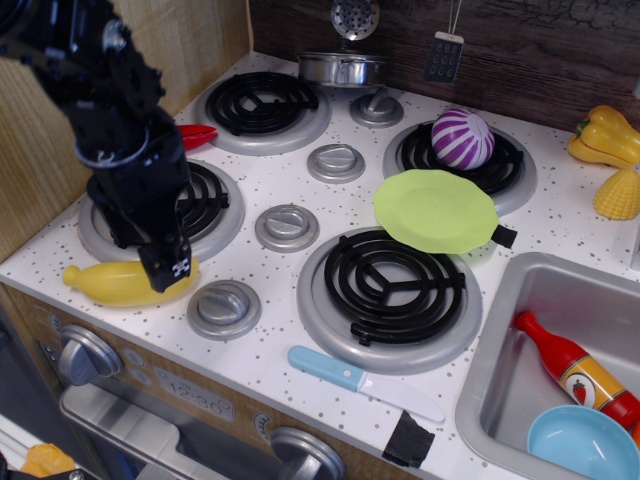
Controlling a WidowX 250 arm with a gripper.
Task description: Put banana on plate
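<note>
The yellow banana (108, 284) lies on the counter at the front left, in front of the front-left burner (215, 205). My black gripper (150, 258) has come down over the banana's right half. One finger (172, 270) stands in front of the banana and the other seems to be behind it, so the jaws look open around it. The lime-green plate (436, 210) rests tilted between the two right burners, far to the right of the gripper, with nothing on it.
A purple ball (462, 138) sits on the back-right burner. A blue-handled knife (345, 377) lies at the front edge. The sink (500, 400) holds a red bottle (575, 370) and a blue bowl (580, 445). Yellow pepper (605, 135), corn (620, 195) and a red pepper (198, 134) lie around.
</note>
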